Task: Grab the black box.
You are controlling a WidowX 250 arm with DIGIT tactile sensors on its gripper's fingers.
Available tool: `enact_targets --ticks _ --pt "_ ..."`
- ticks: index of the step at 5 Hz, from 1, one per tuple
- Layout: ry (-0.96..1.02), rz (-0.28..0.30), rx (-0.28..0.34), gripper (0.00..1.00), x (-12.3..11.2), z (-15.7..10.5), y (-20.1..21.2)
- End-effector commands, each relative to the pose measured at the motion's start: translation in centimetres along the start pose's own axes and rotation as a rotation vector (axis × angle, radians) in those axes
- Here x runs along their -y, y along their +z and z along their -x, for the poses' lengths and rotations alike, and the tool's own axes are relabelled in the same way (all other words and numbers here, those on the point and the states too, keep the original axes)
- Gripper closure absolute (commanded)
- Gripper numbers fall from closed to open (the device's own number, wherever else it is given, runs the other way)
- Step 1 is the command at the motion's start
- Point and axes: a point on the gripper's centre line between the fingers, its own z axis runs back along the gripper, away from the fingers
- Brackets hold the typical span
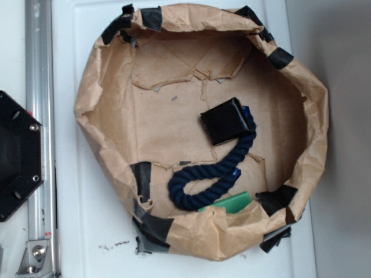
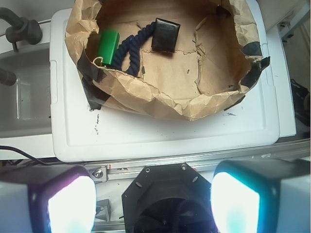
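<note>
The black box [image 1: 226,120] lies flat inside a brown paper bowl [image 1: 104,121], right of its middle, resting against the upper end of a dark navy rope [image 1: 203,176]. In the wrist view the black box [image 2: 165,34] sits far off, near the top of the frame. My gripper [image 2: 153,204] hangs well back from the bowl, above the robot's black base. Its two pads [image 2: 70,204] glow at the bottom corners, wide apart, with nothing between them. In the exterior view the gripper is out of frame.
A green block [image 1: 229,202] lies at the bowl's near wall, beside the rope loop. Black tape patches [image 1: 151,229] hold the paper rim. The bowl sits on a white lid [image 2: 160,136]. A metal rail [image 1: 40,145] and the black base [image 1: 14,156] stand at the left.
</note>
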Motion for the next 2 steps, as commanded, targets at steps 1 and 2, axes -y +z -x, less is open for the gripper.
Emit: enact_targets --ticks 1,2 --pt "0.000 0.000 0.000 0.00 0.0 0.0 0.0" --pt "0.112 -0.088 0.023 0.00 0.2 -4.7 -1.9"
